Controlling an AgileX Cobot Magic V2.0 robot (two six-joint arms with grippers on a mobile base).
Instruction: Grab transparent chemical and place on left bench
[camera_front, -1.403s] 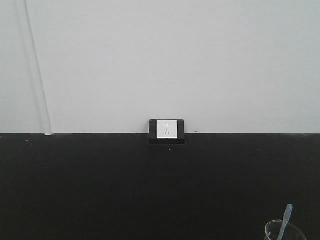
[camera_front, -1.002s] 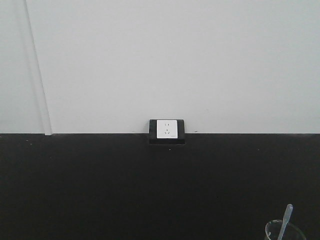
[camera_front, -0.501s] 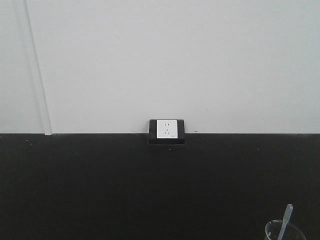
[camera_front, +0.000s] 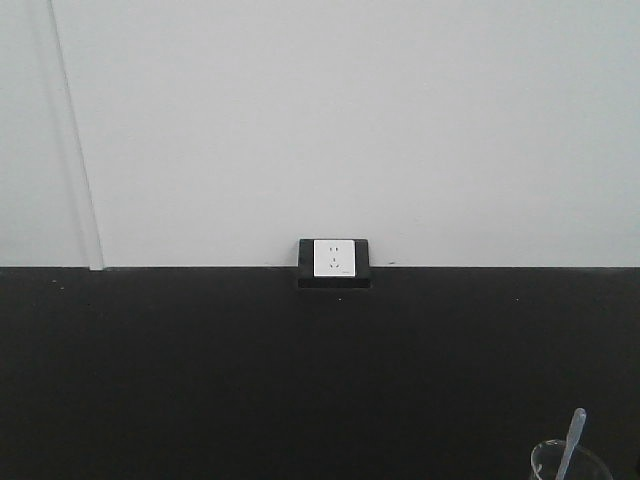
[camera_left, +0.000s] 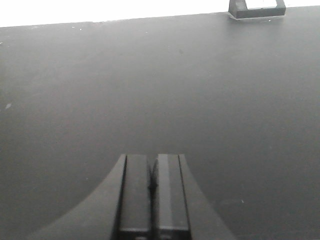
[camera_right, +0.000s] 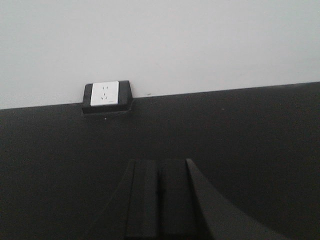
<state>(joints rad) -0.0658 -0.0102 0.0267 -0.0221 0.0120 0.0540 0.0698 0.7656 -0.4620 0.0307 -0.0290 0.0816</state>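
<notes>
The transparent chemical (camera_front: 572, 440), a thin translucent dropper pipette, stands tilted in a clear glass beaker (camera_front: 568, 462) at the bottom right of the front view, on a matte black worktop (camera_front: 250, 380). My left gripper (camera_left: 152, 165) is shut and empty over bare black worktop (camera_left: 150, 90). My right gripper (camera_right: 160, 167) is shut and empty over the black worktop (camera_right: 240, 130). Neither wrist view shows the pipette or the beaker. No gripper shows in the front view.
A white wall socket in a black housing (camera_front: 334, 262) sits at the back of the worktop against the white wall; it also shows in the right wrist view (camera_right: 106, 96) and at the top of the left wrist view (camera_left: 256, 7).
The beaker and pipette have not moved in the front view. Nothing else has changed.
</notes>
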